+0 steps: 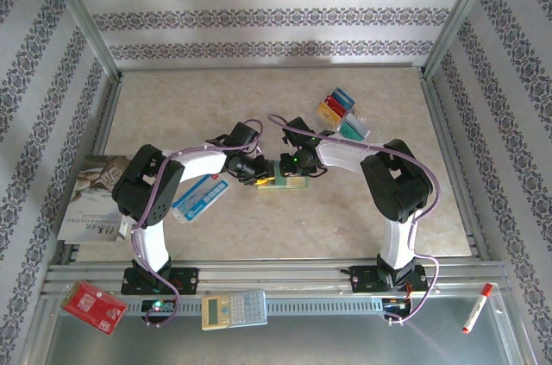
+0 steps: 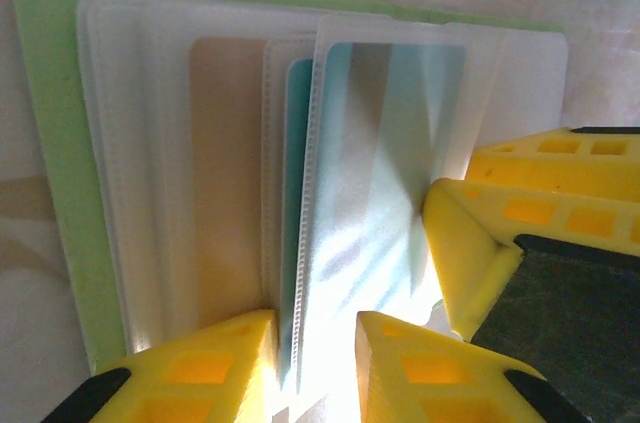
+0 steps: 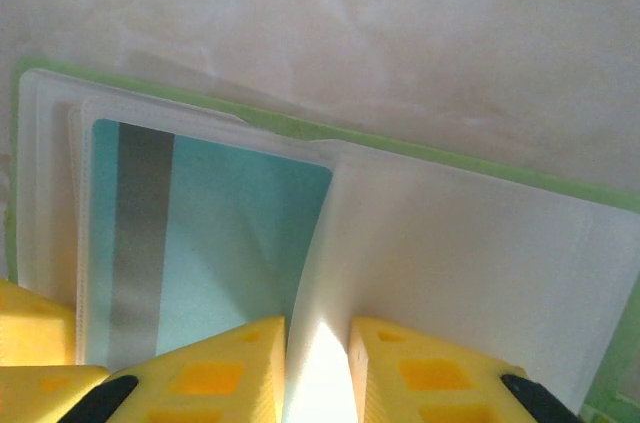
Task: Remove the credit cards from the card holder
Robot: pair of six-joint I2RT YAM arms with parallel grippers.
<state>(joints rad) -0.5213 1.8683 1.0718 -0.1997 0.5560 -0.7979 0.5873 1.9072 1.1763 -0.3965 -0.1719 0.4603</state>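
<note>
The lime-green card holder (image 1: 290,184) lies open mid-table, between both grippers. Its translucent sleeves (image 2: 130,143) fan out over the green cover (image 2: 50,93). A teal credit card (image 3: 230,233) with a grey stripe sits in one sleeve, and a tan card (image 2: 225,173) in another. My left gripper (image 2: 315,368) is closing on the lower edge of a sleeve holding a pale teal card (image 2: 395,123). My right gripper (image 3: 317,373) is part open around a white sleeve page (image 3: 450,253) that curls up between its fingers. Several loose cards (image 1: 343,115) lie at the back right.
A blue-and-white packet (image 1: 200,199) lies beside the left arm, and a book (image 1: 90,197) at the table's left edge. On the near rail sit a red board (image 1: 93,306), a calculator (image 1: 233,309) and a red marker (image 1: 477,307).
</note>
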